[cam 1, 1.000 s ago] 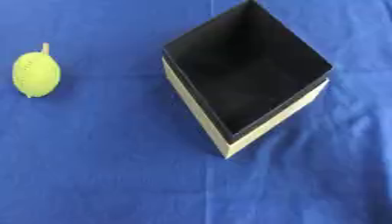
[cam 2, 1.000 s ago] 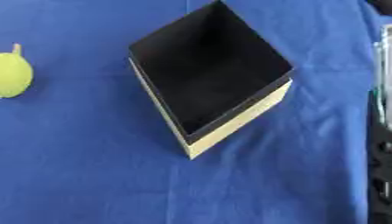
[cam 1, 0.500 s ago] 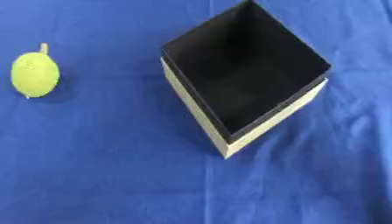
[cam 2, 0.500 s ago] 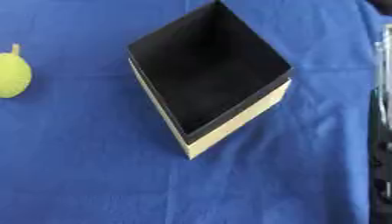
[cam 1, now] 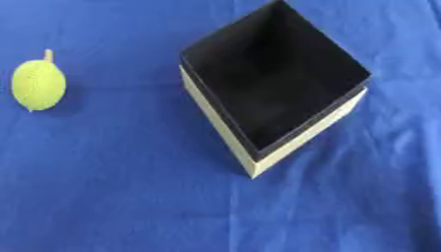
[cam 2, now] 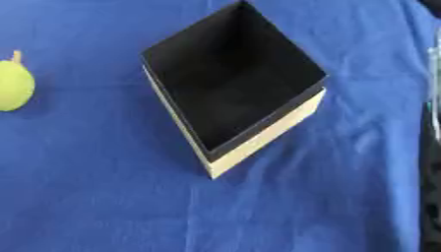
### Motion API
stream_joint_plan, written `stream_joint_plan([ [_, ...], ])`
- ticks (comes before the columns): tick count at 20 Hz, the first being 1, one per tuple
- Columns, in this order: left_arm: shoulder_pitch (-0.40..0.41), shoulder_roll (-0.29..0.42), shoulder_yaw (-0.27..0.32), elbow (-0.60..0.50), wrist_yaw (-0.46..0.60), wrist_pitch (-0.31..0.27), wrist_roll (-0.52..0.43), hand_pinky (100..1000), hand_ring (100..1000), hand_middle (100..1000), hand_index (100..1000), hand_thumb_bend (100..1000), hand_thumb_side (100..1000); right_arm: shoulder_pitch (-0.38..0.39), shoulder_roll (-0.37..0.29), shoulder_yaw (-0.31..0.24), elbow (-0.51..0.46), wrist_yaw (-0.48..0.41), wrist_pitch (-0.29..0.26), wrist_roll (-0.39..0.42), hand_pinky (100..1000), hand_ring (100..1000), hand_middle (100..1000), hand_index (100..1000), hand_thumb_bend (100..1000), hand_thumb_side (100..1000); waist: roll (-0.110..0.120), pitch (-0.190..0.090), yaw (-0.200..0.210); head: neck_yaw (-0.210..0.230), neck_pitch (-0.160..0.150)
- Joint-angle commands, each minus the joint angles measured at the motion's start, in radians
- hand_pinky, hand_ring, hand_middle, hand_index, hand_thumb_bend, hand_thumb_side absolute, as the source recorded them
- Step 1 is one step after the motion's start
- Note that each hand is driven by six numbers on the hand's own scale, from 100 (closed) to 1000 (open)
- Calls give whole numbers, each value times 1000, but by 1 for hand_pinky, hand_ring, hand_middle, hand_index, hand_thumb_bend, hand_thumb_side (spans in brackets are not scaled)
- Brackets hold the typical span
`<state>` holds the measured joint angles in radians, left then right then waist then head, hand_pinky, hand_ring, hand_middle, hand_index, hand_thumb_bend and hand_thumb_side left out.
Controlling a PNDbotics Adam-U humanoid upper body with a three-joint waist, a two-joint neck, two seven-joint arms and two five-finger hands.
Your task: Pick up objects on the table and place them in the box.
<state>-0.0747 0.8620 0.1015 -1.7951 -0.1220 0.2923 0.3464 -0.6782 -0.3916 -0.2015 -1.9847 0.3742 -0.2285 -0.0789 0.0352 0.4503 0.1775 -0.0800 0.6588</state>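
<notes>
A blue cloth (cam 1: 112,197) is spread over the bench, lightly creased. A box (cam 1: 306,133) with a black interior and pale cream outer walls is set right of centre, turned so that one corner points toward the near edge; its inside is seen to hold nothing. A yellow-green stitched ball with a short peg at its upper end is laid on the cloth at the left side, well apart from the box, with only bare cloth between them. Neither hand is shown in either view, so their state cannot be told. A dark strip (cam 2: 430,172) is seen past the cloth's right edge.
</notes>
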Motion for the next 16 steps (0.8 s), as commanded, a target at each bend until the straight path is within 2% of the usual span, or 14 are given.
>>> stream_joint_plan([
  [1, -21, 61, -11, 3, 20, -17, -50, 750, 840, 850, 919, 937, 580, -16, -12, 2, -15, -12, -2, 4, 763, 686, 554, 800, 100, 335, 16, -176, -4, 10, 6],
  [5, -64, 82, -58, 29, 48, -43, -111, 776, 858, 859, 914, 897, 431, -17, -9, 4, -15, -15, -3, 7, 762, 685, 554, 799, 100, 332, 18, -177, -9, 14, 8],
  [7, -83, 94, -78, 32, 54, -54, -144, 804, 872, 865, 917, 847, 358, -18, -9, 5, -15, -16, -3, 8, 762, 686, 554, 799, 100, 333, 18, -177, -11, 18, 8],
  [9, -97, 104, -92, 38, 47, -50, -176, 826, 881, 867, 923, 766, 223, -17, -8, 4, -15, -16, -3, 9, 763, 686, 553, 800, 100, 338, 20, -177, -13, 22, 10],
  [10, -105, 108, -96, 41, 42, -45, -192, 829, 883, 868, 925, 753, 192, -16, -8, 4, -15, -17, -3, 9, 763, 685, 553, 800, 100, 339, 20, -177, -14, 23, 10],
  [16, -149, 114, -87, 54, 29, 6, -283, 833, 885, 867, 952, 732, 128, -12, -7, 3, -15, -20, -3, 9, 763, 685, 551, 800, 100, 346, 25, -178, -16, 25, 13],
])
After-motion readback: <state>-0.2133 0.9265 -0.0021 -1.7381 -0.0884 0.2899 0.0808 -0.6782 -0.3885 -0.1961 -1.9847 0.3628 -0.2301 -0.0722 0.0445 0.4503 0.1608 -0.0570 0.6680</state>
